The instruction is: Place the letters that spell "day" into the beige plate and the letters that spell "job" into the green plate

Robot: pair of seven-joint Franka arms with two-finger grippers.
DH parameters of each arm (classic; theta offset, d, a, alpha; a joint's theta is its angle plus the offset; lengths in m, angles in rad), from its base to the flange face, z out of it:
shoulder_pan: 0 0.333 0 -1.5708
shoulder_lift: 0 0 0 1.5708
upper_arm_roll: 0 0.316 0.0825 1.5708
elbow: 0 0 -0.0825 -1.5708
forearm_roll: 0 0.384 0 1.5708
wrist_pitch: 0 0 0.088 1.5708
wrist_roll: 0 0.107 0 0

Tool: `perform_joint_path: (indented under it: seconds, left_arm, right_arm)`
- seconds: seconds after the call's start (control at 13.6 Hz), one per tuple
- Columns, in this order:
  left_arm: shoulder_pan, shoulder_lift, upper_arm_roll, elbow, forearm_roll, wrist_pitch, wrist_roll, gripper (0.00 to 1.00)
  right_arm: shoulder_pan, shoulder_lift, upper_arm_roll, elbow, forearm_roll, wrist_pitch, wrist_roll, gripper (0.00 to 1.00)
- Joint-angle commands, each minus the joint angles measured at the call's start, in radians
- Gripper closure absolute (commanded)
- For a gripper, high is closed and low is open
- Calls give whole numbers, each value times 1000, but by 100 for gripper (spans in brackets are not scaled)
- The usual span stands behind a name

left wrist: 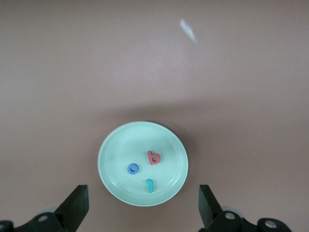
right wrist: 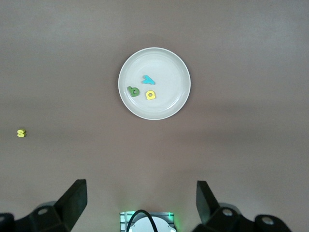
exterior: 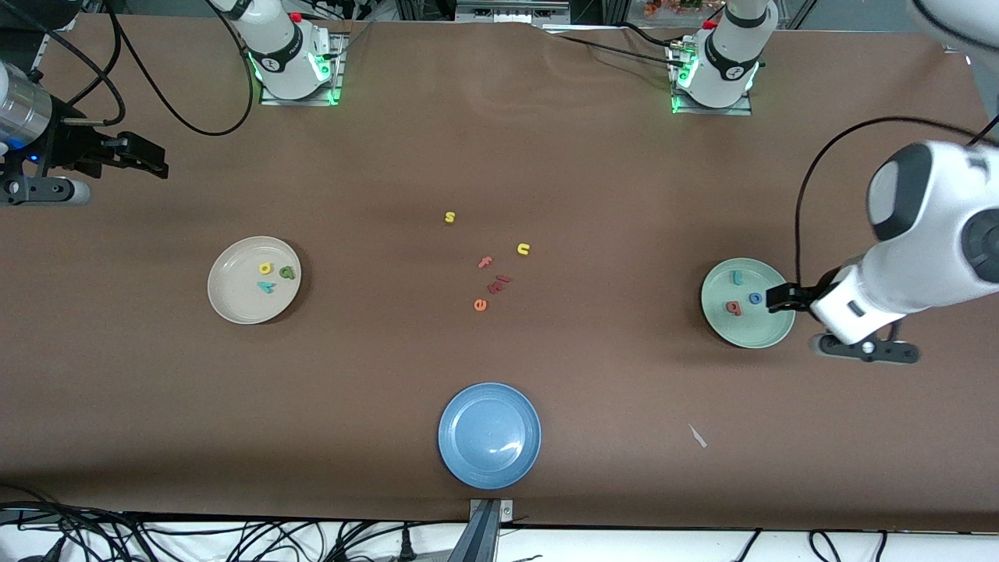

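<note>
Nearest the front camera sits the blue plate [exterior: 489, 435], which I've left out of this job. Farther from it, toward the right arm's end of the table, the beige plate [exterior: 222, 300] holds the yellow a [exterior: 265, 268], green d [exterior: 288, 272] and teal y [exterior: 265, 286]. Toward the left arm's end, the green plate [exterior: 755, 332] holds the teal j [exterior: 736, 277], blue o [exterior: 755, 298] and red b [exterior: 733, 307]. My left gripper [exterior: 780, 298] hangs over that plate's rim, jaws spread wide and holding nothing. I judge both words sorted. The right gripper [exterior: 152, 160] waits over bare table, fully open, nothing held. The leftover letters s [exterior: 449, 217], u [exterior: 523, 249], f [exterior: 485, 262] and e [exterior: 480, 304] lie mid-table between the plates.
</note>
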Motion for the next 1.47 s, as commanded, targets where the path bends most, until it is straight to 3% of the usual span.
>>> perform_joint_path:
  seconds: [0.0,0.44,0.59,1.4]
  left_arm:
    - [-1,-62,-2,17,-7,-22,24,0]
    - [28,-174,3,20,-61,-22,97,0]
    - [55,-181,3,19,-105,-24,125,0]
    - [55,-188,4,17,-106,-24,133,0]
  right_arm:
    - [-3,12,-2,32,17,-20,-10,0]
    - [-3,12,-2,32,17,-20,-8,0]
    - [-3,12,-2,32,17,-20,-8,0]
    - [-1,12,-2,32,17,-20,-5,0]
